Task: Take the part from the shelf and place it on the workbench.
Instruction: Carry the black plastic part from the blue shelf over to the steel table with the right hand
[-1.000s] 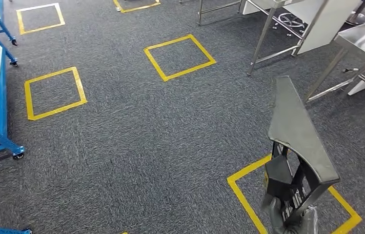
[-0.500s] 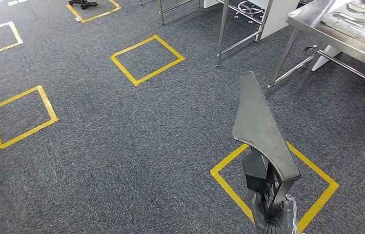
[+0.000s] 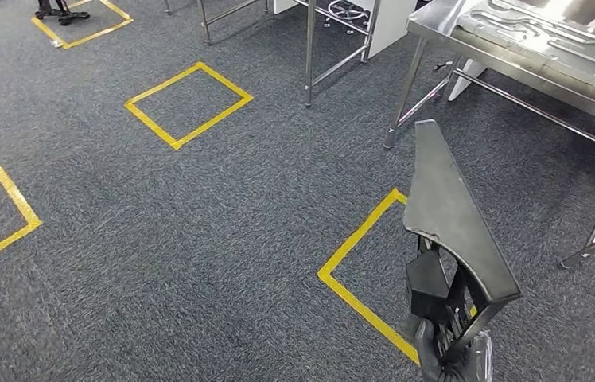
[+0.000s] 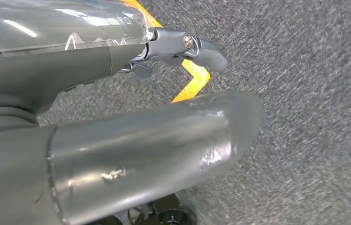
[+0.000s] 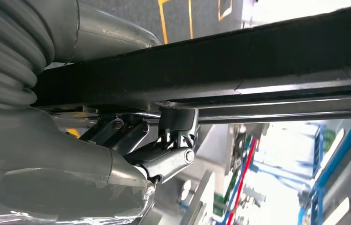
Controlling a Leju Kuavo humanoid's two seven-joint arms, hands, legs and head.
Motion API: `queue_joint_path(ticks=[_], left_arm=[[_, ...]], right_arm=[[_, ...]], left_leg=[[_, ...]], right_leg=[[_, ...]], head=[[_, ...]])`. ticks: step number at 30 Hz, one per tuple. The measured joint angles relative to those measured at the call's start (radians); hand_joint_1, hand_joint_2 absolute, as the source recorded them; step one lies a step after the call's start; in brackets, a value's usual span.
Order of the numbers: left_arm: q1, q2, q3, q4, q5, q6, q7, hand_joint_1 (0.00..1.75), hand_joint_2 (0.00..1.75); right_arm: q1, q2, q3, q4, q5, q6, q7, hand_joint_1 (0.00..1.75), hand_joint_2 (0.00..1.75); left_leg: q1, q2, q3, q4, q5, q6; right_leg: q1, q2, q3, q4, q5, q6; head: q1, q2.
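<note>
Right hand [image 3: 447, 350] grips the part [image 3: 449, 215], a dark grey wedge-shaped panel held upright near right, above a yellow floor square [image 3: 358, 270] on grey carpet. Right wrist view: fingers [image 5: 164, 161] clamp the part's dark edge. Left hand [image 4: 183, 47] holds nothing, fingers out over the carpet. Steel workbench [image 3: 533, 48] far right carries a tray [image 3: 589, 56] of grey parts. Versus 0.5 s ago the whole view has shifted: camera turned, workbench fuller in frame; part still gripped.
</note>
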Motion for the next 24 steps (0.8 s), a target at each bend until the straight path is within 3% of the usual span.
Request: queue_joint_path(ticks=[1,2,4,5,7,8,10,12,14,16,17,19,21,23,24], left_arm=[[0.001,-0.001,0.000,0.000,-0.001,0.000,0.000,0.00,0.00],[0.001,-0.002,0.000,0.000,-0.002,0.000,0.000,0.00,0.00],[-0.001,-0.005,0.000,0.000,-0.005,0.000,-0.001,0.00,0.00],[-0.001,-0.007,0.000,0.000,-0.007,0.000,-0.001,0.00,0.00],[-0.002,-0.009,0.000,0.000,-0.009,0.000,-0.002,0.00,0.00],[-0.003,-0.010,0.000,0.000,-0.009,0.000,-0.002,0.00,0.00],[-0.006,-0.011,0.000,0.000,-0.009,-0.001,-0.004,0.00,0.00],[-0.008,-0.012,0.000,0.000,-0.010,-0.002,-0.005,0.00,0.00],[-0.006,-0.013,0.000,0.000,-0.010,-0.002,-0.006,0.00,0.00],[-0.001,-0.014,0.000,0.000,-0.010,-0.003,-0.006,0.00,0.00],[0.000,-0.014,0.000,0.000,-0.010,-0.004,-0.007,0.00,0.00],[0.001,-0.013,0.000,0.000,-0.010,-0.004,-0.009,0.00,0.00],[0.002,-0.013,0.000,0.000,-0.011,-0.005,-0.010,0.00,0.00],[0.000,-0.014,0.000,0.000,-0.013,-0.006,-0.012,0.00,0.00],[-0.001,-0.014,0.000,0.000,-0.015,-0.007,-0.013,0.00,0.00]], right_arm=[[0.001,0.000,-0.002,0.000,-0.001,0.001,0.000,1.75,1.75],[0.003,0.000,-0.004,0.000,-0.003,0.001,0.001,1.75,1.75],[0.005,-0.001,-0.008,0.000,-0.005,0.003,0.001,1.75,1.75],[0.004,-0.001,-0.009,0.000,-0.006,0.004,0.001,1.75,1.75],[0.004,-0.001,-0.011,-0.002,-0.006,0.005,0.001,1.75,1.75],[0.004,-0.001,-0.012,-0.002,-0.006,0.006,0.001,1.75,1.75],[0.007,-0.001,-0.015,-0.004,-0.005,0.009,0.001,1.75,1.75],[0.009,-0.001,-0.018,-0.006,-0.004,0.013,0.000,1.75,1.75],[0.008,-0.001,-0.021,-0.008,-0.002,0.018,0.000,1.75,1.75],[0.007,-0.001,-0.024,-0.008,0.001,0.023,0.001,1.75,1.75],[0.008,-0.001,-0.026,-0.008,0.003,0.026,0.001,1.75,1.75],[0.009,-0.001,-0.028,-0.008,0.007,0.029,0.001,1.75,1.75],[0.007,0.000,-0.031,-0.008,0.011,0.031,0.001,1.75,1.75],[0.004,0.000,-0.033,-0.008,0.016,0.037,0.001,1.75,1.75],[0.003,0.000,-0.034,-0.008,0.019,0.041,0.001,1.75,1.75]], left_leg=[[-0.001,0.013,0.000,0.000,-0.002,0.000],[-0.001,0.026,0.002,0.001,-0.004,-0.001],[-0.002,0.050,0.008,0.002,-0.010,-0.006],[-0.003,0.060,0.013,0.003,-0.014,-0.010],[-0.007,0.078,0.021,0.004,-0.021,-0.021],[-0.009,0.087,0.025,0.004,-0.024,-0.026],[-0.009,0.103,0.032,0.004,-0.030,-0.037],[-0.004,0.069,0.021,0.040,-0.061,-0.046],[-0.001,0.010,-0.028,0.153,-0.124,-0.052],[0.000,-0.012,-0.087,0.273,-0.166,-0.055],[0.000,-0.015,-0.100,0.292,-0.160,-0.055],[0.002,-0.025,-0.074,0.212,-0.091,-0.053],[0.007,-0.077,-0.023,0.083,-0.033,-0.049],[0.008,-0.117,-0.003,0.031,-0.024,-0.043],[0.006,-0.114,-0.003,0.027,-0.024,-0.039]], right_leg=[[-0.003,-0.006,-0.018,0.039,-0.010,0.003],[-0.005,-0.010,-0.019,0.042,-0.001,0.005],[-0.007,-0.029,0.038,-0.061,0.060,0.005],[-0.004,-0.051,0.076,-0.130,0.085,0.001],[0.002,-0.083,0.122,-0.215,0.109,-0.010],[0.006,-0.086,0.125,-0.224,0.106,-0.015],[0.005,-0.062,0.124,-0.229,0.110,-0.025],[-0.002,-0.040,0.127,-0.237,0.115,-0.037],[-0.005,-0.017,0.128,-0.240,0.118,-0.046],[-0.004,0.012,0.128,-0.238,0.118,-0.048],[-0.003,0.027,0.129,-0.237,0.117,-0.048],[-0.004,0.059,0.130,-0.231,0.115,-0.045],[-0.004,0.085,0.126,-0.221,0.110,-0.038],[-0.006,0.109,0.116,-0.215,0.111,-0.024],[-0.006,0.121,0.110,-0.215,0.114,-0.017]], head=[[0.000,0.000],[0.000,0.000],[0.000,0.000],[0.000,0.000],[0.000,0.000],[-0.001,0.000],[-0.001,0.000],[-0.005,0.000],[-0.011,0.000],[-0.013,0.000],[-0.013,0.000],[-0.014,0.000],[-0.014,0.000],[-0.015,0.000],[-0.015,0.000]])
